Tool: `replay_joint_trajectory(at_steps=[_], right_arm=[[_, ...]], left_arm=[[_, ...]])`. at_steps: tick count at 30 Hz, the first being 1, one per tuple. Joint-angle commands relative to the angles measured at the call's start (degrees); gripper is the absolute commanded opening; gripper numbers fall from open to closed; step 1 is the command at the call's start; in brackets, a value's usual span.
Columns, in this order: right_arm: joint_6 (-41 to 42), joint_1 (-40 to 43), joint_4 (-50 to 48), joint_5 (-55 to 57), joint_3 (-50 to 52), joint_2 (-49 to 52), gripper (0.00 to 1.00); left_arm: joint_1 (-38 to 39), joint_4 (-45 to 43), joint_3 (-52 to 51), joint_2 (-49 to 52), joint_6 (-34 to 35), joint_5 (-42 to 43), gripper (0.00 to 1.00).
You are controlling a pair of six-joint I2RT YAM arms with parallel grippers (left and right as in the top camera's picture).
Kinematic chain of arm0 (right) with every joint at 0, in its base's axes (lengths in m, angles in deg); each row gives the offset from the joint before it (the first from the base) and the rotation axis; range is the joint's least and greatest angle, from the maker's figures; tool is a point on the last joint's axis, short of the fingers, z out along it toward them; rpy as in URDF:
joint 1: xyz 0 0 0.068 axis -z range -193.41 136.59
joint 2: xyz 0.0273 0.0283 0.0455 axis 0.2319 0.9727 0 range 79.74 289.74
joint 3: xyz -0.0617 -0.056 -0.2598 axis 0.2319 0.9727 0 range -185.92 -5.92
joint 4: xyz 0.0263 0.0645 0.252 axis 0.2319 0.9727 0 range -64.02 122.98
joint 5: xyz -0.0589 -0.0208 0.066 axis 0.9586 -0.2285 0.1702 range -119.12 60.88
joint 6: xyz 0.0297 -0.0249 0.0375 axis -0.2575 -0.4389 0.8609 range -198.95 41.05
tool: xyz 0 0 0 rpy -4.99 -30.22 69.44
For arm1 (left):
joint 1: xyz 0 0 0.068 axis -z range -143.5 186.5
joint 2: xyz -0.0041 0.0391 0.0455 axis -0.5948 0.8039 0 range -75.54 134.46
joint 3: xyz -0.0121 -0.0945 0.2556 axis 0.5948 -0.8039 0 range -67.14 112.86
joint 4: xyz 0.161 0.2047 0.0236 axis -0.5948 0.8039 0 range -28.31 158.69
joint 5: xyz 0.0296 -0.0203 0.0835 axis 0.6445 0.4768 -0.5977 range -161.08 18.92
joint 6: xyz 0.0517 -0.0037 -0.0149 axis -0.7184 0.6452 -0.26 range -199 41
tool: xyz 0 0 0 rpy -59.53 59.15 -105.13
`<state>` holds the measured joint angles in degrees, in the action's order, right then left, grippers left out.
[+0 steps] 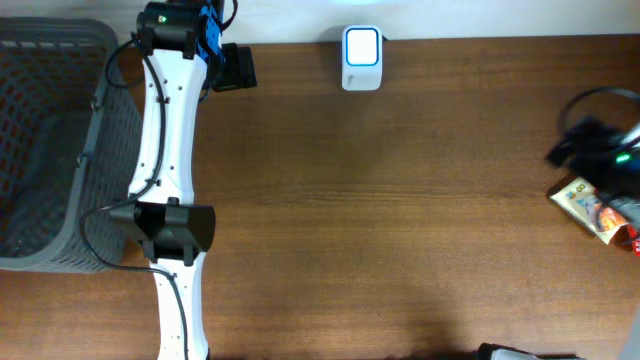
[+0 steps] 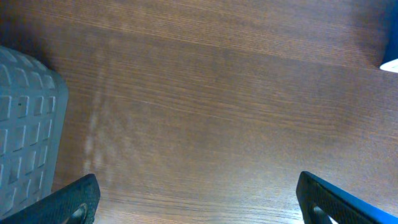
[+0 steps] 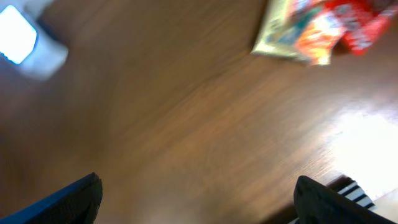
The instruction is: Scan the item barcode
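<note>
The item, a yellow and red snack packet (image 1: 590,208), lies flat on the table at the far right edge. In the blurred right wrist view the packet (image 3: 314,25) sits far ahead of the fingers. The white scanner with a blue-lit face (image 1: 361,57) stands at the back centre, and the scanner (image 3: 25,40) also shows top left in the right wrist view. My right gripper (image 1: 585,148) hovers just behind the packet; seen from the wrist, my right gripper (image 3: 198,185) is open with nothing in it. My left gripper (image 1: 235,68) is at the back left, and in its wrist view my left gripper (image 2: 198,186) is open over bare wood.
A grey mesh basket (image 1: 45,150) fills the left edge, and the basket's rim (image 2: 28,124) lies close to the left finger. The white left arm (image 1: 170,200) stretches from the front edge to the back beside it. Brown wooden table (image 1: 400,220) spans the middle.
</note>
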<state>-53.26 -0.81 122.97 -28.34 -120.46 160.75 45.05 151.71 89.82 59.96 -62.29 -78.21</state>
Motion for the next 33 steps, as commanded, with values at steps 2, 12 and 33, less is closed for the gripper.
replay_joint_trajectory(at_steps=[2,12,33], right_arm=[[-1.03,-13.75,0.33,-0.11,9.97,-6.51,0.98],[-1.05,-25.73,0.28,-2.95,29.57,-12.61,0.98],[-1.51,-25.7,-3.37,1.07,30.27,-9.51,0.98]], left_arm=[[0.04,0.09,0.24,-0.52,-0.48,-0.63,0.99],[0.04,0.09,0.24,-0.52,-0.48,-0.66,0.99],[-0.11,0.09,0.24,-0.52,-0.48,-0.66,0.99]])
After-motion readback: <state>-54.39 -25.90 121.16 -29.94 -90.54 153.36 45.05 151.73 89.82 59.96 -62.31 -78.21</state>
